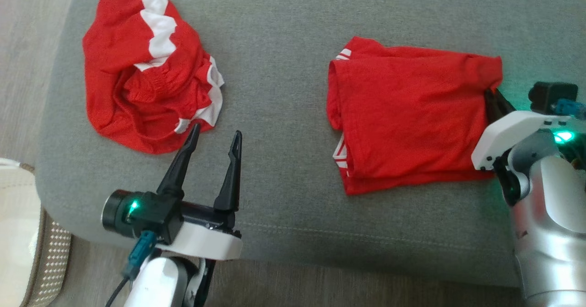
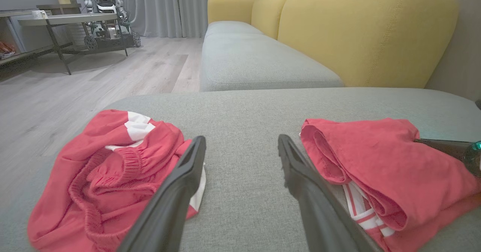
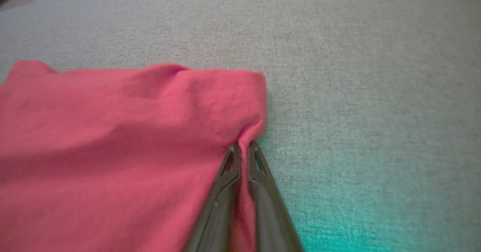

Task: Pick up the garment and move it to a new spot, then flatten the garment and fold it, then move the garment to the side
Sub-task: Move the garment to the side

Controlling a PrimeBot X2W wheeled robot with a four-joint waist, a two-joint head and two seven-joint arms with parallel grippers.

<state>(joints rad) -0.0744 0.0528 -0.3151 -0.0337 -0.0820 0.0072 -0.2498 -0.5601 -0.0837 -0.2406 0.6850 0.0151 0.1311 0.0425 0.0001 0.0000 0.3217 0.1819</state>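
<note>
Pinching the right edge of the folded red garment (image 1: 407, 115), the right hand (image 3: 243, 146) has its two fingers clenched tight on a tuck of cloth. That garment lies flat on the right half of the grey cushion (image 1: 284, 32), with white-striped trim (image 1: 339, 153) peeking from its left side. The left hand (image 1: 217, 132) hovers released over the cushion's near left part, fingers spread wide with nothing between them. A crumpled red and white garment (image 1: 137, 83) sits on the cushion's far left, its near edge right at one fingertip.
</note>
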